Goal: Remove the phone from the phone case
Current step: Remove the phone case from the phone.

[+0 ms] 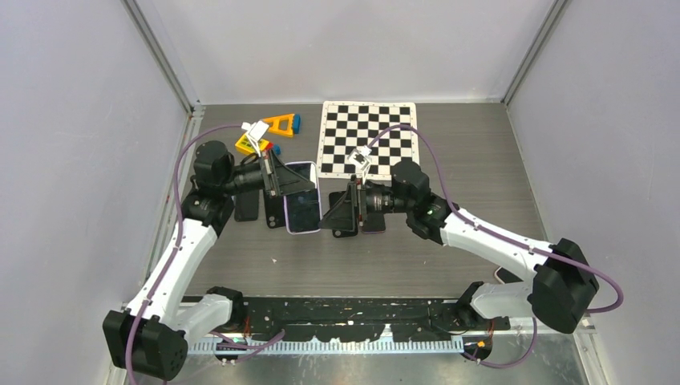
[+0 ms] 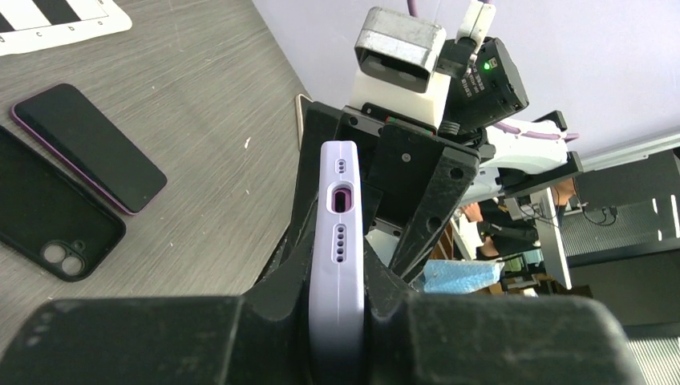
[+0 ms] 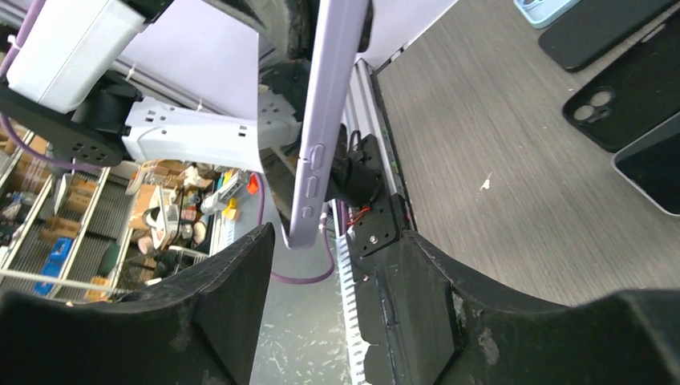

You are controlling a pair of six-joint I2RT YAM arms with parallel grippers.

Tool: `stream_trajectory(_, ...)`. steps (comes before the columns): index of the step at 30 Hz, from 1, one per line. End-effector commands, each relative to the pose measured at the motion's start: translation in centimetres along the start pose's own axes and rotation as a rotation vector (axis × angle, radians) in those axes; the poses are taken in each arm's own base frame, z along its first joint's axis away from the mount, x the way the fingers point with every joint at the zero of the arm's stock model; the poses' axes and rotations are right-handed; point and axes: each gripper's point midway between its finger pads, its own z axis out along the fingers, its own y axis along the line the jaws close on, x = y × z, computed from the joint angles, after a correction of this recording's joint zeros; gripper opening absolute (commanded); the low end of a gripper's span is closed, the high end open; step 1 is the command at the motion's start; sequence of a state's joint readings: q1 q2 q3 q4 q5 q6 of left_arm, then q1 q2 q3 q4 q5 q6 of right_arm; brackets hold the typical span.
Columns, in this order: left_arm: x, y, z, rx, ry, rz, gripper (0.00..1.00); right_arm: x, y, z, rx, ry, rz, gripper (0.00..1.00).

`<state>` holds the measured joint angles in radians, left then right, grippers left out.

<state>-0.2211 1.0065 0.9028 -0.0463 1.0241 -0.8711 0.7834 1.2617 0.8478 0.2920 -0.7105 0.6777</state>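
Observation:
The phone sits in a lavender phone case [image 2: 340, 265], held roughly flat above the table, its bottom port and speaker holes towards the left wrist camera. My left gripper [image 2: 338, 277] is shut on the case, one finger on each flat face. In the top view the phone's dark screen [image 1: 303, 210] faces up and towards the arms' bases, with the left gripper [image 1: 290, 189] at its far left side. My right gripper [image 3: 325, 269] is open, and the case's lower corner [image 3: 303, 233] with its side buttons hangs just in front of the gap, touching neither finger. From above, the right gripper [image 1: 341, 212] is at the phone's right edge.
An empty black case [image 2: 50, 218] and a dark phone with a purple rim [image 2: 90, 149] lie flat on the table. Another black case [image 3: 617, 108] and a phone [image 3: 653, 164] lie to the left. A checkerboard sheet [image 1: 369, 136] and yellow and orange blocks [image 1: 273, 130] sit at the back.

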Motion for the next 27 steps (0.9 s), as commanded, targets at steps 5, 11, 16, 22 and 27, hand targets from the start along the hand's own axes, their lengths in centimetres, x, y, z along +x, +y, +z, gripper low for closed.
stream_trajectory(5, -1.0, -3.0, -0.4, 0.084, -0.015, 0.113, 0.0, -1.1, 3.4, 0.4, -0.135, -0.021, -0.106, 0.71)
stream_trajectory(11, -1.2, -3.0, -0.3, 0.077, -0.01, 0.051, 0.0, 0.4, 3.2, 0.8, -0.169, 0.053, -0.15, 0.48)
stream_trajectory(16, -1.0, -2.9, -0.3, 0.074, -0.006, 0.041, 0.0, 1.0, 1.6, 1.6, -0.129, 0.106, -0.178, 0.17)
stream_trajectory(22, -0.6, -3.1, -0.1, 0.094, 0.019, 0.015, 0.0, 0.7, -0.3, 2.6, -0.066, 0.094, -0.181, 0.01)
stream_trajectory(27, -0.9, -4.0, 0.1, 0.113, 0.049, -0.095, 0.0, 2.0, -4.5, 2.8, 0.094, 0.136, -0.246, 0.01)
